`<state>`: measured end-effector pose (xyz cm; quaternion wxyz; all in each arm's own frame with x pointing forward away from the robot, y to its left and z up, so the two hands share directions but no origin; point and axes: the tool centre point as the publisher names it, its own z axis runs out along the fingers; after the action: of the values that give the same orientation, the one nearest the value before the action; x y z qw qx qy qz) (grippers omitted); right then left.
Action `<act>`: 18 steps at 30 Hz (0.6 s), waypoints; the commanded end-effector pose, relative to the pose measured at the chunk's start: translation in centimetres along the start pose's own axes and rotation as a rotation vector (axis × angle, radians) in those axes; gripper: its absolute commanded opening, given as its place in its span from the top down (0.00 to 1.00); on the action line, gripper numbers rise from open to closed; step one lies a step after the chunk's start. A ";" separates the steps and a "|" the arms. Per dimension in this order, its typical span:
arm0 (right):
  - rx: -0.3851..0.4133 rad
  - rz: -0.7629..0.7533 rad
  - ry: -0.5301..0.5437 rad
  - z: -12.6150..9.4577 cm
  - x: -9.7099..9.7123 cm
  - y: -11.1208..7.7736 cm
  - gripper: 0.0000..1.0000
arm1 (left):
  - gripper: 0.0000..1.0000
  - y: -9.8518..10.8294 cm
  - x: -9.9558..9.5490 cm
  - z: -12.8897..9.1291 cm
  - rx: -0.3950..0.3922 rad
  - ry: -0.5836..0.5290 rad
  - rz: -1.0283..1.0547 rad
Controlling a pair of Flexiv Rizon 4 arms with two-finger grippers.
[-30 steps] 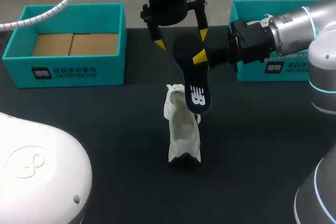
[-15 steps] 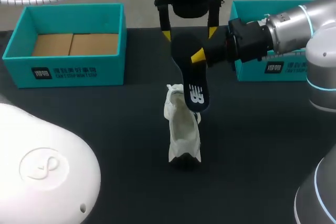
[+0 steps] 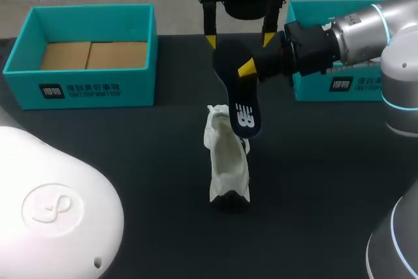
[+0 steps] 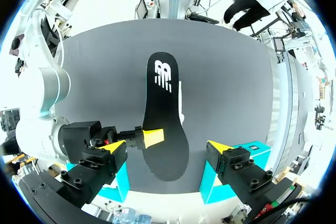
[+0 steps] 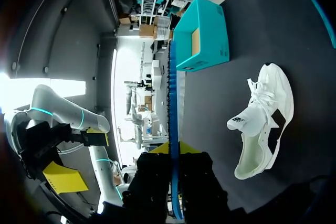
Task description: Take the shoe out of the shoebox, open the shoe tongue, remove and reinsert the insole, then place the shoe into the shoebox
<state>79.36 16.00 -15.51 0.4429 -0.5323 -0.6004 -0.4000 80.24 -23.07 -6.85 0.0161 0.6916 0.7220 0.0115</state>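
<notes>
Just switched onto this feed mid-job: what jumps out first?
The dark insole, pinched in the right tool, is held slanting over the white shoe lying mid-table. The left tool hangs open by the insole's toe end, and an open teal shoebox sits at the table's left.

Matt insole (image 3: 239, 91), seemingly cloth shoe (image 3: 228, 161)

Black tabletop (image 3: 130, 161); second teal box (image 3: 313, 89) at far right side.
</notes>
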 end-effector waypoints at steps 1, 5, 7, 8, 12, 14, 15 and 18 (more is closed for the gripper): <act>0.000 0.001 -0.002 0.1 0.0 0.1 1.00 | 0.00 -0.1 0.6 0.2 -0.007 -0.021 -0.004; -0.003 0.001 -0.001 0.1 0.0 0.1 1.00 | 0.00 -0.2 1.0 0.2 -0.022 -0.050 -0.014; -0.004 0.001 -0.001 0.1 0.1 0.0 1.00 | 0.00 -0.2 1.3 0.3 -0.022 -0.083 -0.027; -0.005 0.001 -0.002 0.1 0.1 0.0 1.00 | 0.00 -0.2 1.6 0.3 -0.033 -0.103 -0.031; -0.011 0.003 -0.005 -0.2 0.1 0.0 1.00 | 0.00 -0.5 2.3 0.3 -0.060 -0.215 -0.035; -0.014 0.004 -0.006 -0.3 0.1 0.0 1.00 | 0.00 -0.7 2.6 0.3 -0.076 -0.273 -0.051; -0.015 0.004 -0.007 -0.4 0.1 0.1 1.00 | 0.00 -0.6 2.8 0.3 -0.089 -0.323 -0.056; -0.020 0.004 -0.008 -0.6 0.2 0.1 1.00 | 0.00 -0.8 3.1 0.2 -0.096 -0.399 -0.057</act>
<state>79.74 15.63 -15.37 0.4385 -0.5369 -0.5974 -0.4030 80.09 -22.26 -6.28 0.1052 0.6648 0.7390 -0.0274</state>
